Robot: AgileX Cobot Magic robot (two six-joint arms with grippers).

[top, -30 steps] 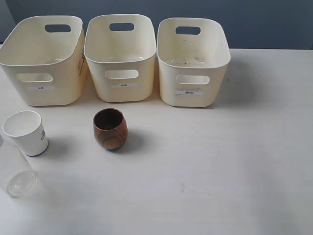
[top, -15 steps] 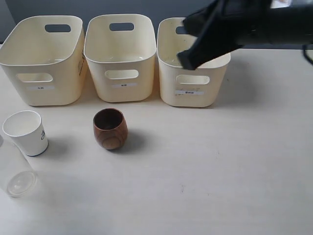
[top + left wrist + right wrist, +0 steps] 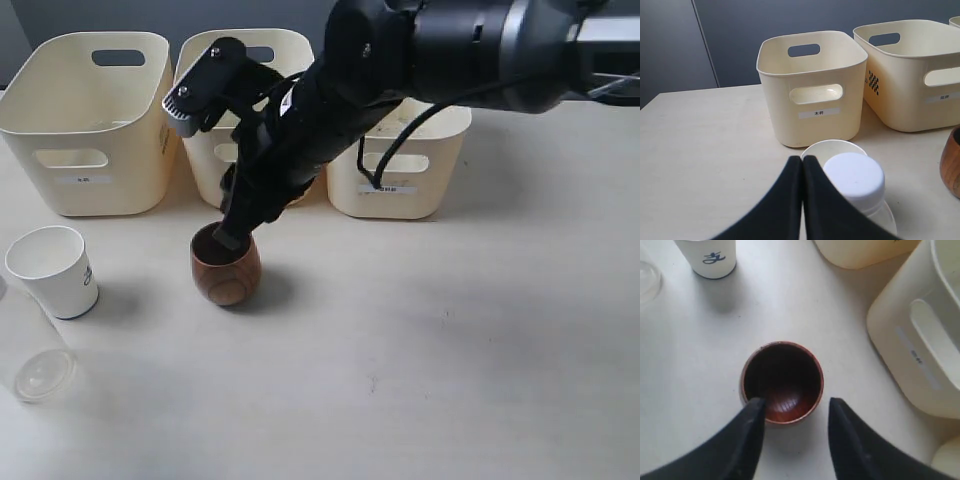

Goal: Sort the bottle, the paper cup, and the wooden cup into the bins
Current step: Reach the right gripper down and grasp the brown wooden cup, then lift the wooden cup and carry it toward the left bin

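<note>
On the pale matte table (image 3: 470,340), the wooden cup (image 3: 226,268) stands upright in front of the middle bin (image 3: 246,120), a rounded, egg-shaped vessel of dark brown wood with visible grain on its flank and a smooth, darker hollow. The right gripper (image 3: 794,412) reaches across from the right and hangs directly over the cup's mouth; its two black tapered fingers are spread apart, one tip over the rim and the other just outside it, and they grip nothing. Whether the nearer tip touches the rim cannot be told. The white paper cup (image 3: 54,270), tapered and marked with a small blue sign on its side, sits well to the left of the wooden cup, in front of the left bin (image 3: 90,120). Just beside it, at the table's left edge, stands the clear, colourless plastic bottle (image 3: 30,355), its white screw cap (image 3: 854,176) smooth and round in the left wrist view. The left gripper (image 3: 802,167) shows there with its black fingers pressed together, empty, just beside that cap. The right bin (image 3: 400,165) is partly hidden behind the black arm. All three bins are glossy cream plastic, rectangular with rounded corners, cut-out handle slots and small white front labels.
</note>
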